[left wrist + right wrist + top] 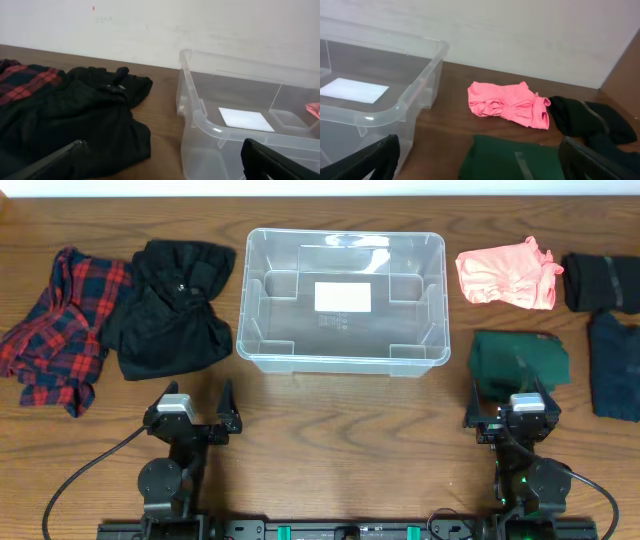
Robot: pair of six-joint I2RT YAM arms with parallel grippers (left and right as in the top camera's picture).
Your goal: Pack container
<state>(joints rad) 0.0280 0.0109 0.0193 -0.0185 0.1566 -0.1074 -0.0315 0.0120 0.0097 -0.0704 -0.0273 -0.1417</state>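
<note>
The clear plastic container stands empty at the table's middle back, with a white label on its base. It also shows in the left wrist view and the right wrist view. My left gripper is open and empty, in front of the container's left corner and near a black garment. In its own view its jaws frame part of the black garment, a strip of table and the container's corner. My right gripper is open and empty over the near edge of a folded green garment. The green garment lies between its jaws.
A red plaid shirt lies far left beside the black garment. A pink garment lies right of the container. A black striped garment and a dark navy one lie at the right edge.
</note>
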